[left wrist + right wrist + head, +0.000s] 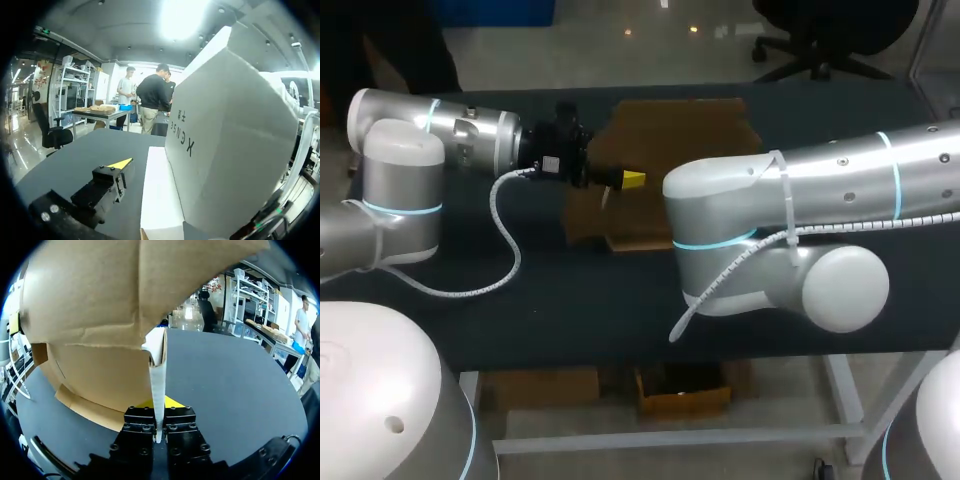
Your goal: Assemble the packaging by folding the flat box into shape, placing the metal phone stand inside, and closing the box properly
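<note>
The left arm (460, 130) is being seen stretched over the dark table (570, 310) from the left side. The left gripper (628, 180) is being held right at the left edge of the box (670, 125). This gripper is released, though a white flap of the box is covering its far side in the left wrist view.

The box is standing at the middle of the table, toward the far edge, partly unfolded rather than flat. Plain brown cardboard is showing on its inner faces (from above and from the right wrist), while the outer faces are showing white with a little dark print. One large white panel is rising steeply beside the left gripper, and a flatter white flap is jutting out at its foot.

The right gripper (159, 412) is being clenched on a thin upright wall of the box. The wall's pale edge is running down between its fingers (140, 422), with brown panels spreading above. The right arm (800, 200) is lying across the right half of the table and is hiding its own gripper in the head view.
</note>
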Robot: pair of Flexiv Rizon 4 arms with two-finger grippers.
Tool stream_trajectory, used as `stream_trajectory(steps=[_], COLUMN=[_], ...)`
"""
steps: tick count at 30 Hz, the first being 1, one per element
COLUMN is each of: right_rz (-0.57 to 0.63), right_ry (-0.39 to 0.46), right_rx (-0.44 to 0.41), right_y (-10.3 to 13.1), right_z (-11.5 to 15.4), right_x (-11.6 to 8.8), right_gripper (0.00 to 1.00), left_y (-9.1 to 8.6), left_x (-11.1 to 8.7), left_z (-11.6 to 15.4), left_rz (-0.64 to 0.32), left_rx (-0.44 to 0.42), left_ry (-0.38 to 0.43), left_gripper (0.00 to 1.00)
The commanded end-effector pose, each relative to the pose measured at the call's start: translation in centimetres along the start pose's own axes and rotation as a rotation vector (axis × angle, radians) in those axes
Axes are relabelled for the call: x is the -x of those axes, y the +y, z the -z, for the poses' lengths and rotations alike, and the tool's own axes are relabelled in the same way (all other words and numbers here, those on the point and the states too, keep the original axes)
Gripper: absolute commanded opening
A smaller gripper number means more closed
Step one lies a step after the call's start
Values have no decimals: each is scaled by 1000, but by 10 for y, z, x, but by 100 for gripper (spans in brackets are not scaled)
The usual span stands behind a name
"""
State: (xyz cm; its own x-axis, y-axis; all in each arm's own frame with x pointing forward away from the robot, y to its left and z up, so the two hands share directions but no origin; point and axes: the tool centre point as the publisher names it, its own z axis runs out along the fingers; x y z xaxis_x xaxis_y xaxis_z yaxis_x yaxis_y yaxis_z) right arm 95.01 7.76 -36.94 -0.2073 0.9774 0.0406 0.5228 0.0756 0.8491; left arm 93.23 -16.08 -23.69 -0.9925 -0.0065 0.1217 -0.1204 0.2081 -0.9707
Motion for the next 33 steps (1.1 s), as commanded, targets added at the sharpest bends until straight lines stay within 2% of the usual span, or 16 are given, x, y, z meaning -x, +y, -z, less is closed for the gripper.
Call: stream_trajectory(steps=[1, 5, 10, 16, 20, 23, 33], right_rz=[-1, -3, 13, 17, 19, 26, 60], right_ry=[41, 80, 112, 156, 212, 270, 343], right_rx=[-3, -7, -23, -29, -49, -64, -138], right_y=[1, 5, 11, 14, 17, 19, 25], right_z=[5, 7, 8, 10, 10, 11, 12], right_x=[9, 16, 23, 28, 32, 34, 40], right_gripper=[0, 0, 0, 0, 0, 0, 0], left_y=[-6, -7, -3, 2, 6, 7, 14], left_x=[-6, -9, -9, -12, -15, -14, -18], left_z=[3, 6, 10, 19, 33, 42, 65], left_rz=[-21, -51, -56, -66, -83, -81, -74], left_rx=[29, 54, 110, 115, 122, 139, 186], left_ry=[-4, -10, -97, -154, -220, -242, -285], left_gripper=[100, 100, 100, 100, 100, 100, 100])
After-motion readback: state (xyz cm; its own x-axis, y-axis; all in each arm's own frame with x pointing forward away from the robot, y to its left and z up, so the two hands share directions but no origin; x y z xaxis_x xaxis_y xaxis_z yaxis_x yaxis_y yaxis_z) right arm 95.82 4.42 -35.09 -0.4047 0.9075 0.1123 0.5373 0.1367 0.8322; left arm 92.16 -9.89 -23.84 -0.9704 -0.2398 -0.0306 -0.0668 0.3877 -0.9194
